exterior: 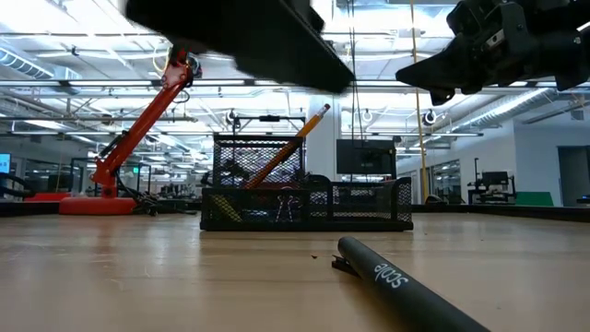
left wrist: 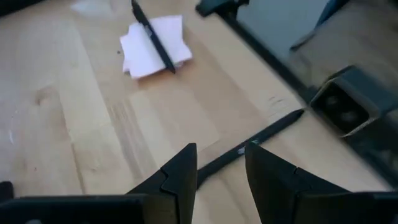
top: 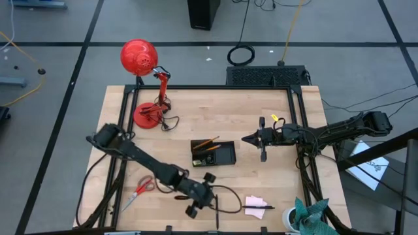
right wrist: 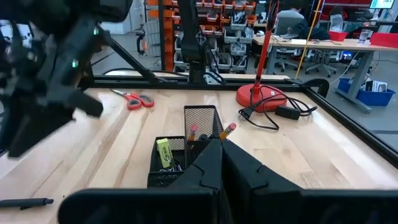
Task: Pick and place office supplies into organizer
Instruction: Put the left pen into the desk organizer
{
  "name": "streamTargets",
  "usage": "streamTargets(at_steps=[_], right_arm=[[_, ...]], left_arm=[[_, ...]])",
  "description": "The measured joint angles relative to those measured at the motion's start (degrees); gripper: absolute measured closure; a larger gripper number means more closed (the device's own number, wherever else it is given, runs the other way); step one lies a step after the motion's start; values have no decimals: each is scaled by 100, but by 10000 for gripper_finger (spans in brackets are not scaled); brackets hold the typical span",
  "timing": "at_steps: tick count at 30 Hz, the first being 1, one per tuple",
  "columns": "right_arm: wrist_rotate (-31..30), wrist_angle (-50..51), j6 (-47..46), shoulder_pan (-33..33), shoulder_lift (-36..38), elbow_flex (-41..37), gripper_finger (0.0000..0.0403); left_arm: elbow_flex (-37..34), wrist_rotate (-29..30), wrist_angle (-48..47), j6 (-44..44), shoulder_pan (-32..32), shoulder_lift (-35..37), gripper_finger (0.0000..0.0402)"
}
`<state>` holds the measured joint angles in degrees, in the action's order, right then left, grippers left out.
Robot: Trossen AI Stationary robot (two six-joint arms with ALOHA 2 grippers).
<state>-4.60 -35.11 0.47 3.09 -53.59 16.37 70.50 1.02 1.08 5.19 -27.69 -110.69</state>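
**Pen on the desk beneath the left pincer**

Pen [left wrist: 252, 144] lies flat on the desk [top: 235, 111], unheld, beneath the open, empty left pincer [left wrist: 219, 171]. Right pincer [top: 251, 139] hangs closed and empty just beside the black mesh organizer [top: 213, 153], which holds orange pencils [right wrist: 226, 130].

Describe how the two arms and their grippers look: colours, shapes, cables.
Both arms are dark, near-black, built of slim jointed links with bulkier joints. The left arm trails a thin black cable by its wrist. The right arm carries a small yellow tag near its wrist. The left gripper has two matte dark, wedge-shaped fingers with stepped edges; the right gripper has the same angular dark fingers.
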Motion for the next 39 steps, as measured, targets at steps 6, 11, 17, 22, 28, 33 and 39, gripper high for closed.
streamTargets(at_steps=[6,11,17,22,28,33,39], right_arm=[[0,26,0,0,-2,1,403],[-2,26,10,0,-2,1,403],[-2,16,16,0,0,1,403],[-3,33,21,0,-2,1,403],[-4,28,49,0,-2,1,403],[-4,28,59,0,-2,1,403],[-4,27,59,0,-2,1,403]], left_arm=[[594,53,-314,746,-66,-654,261],[1113,-218,-784,1071,-56,-1120,261],[1329,-702,-1107,1393,52,-1290,261],[1330,-700,-1502,1361,215,-1290,261],[1329,-702,-1601,1365,261,-1290,261],[1340,-729,-1785,1037,287,-1404,261],[1357,-745,-1879,914,287,-1472,261]])
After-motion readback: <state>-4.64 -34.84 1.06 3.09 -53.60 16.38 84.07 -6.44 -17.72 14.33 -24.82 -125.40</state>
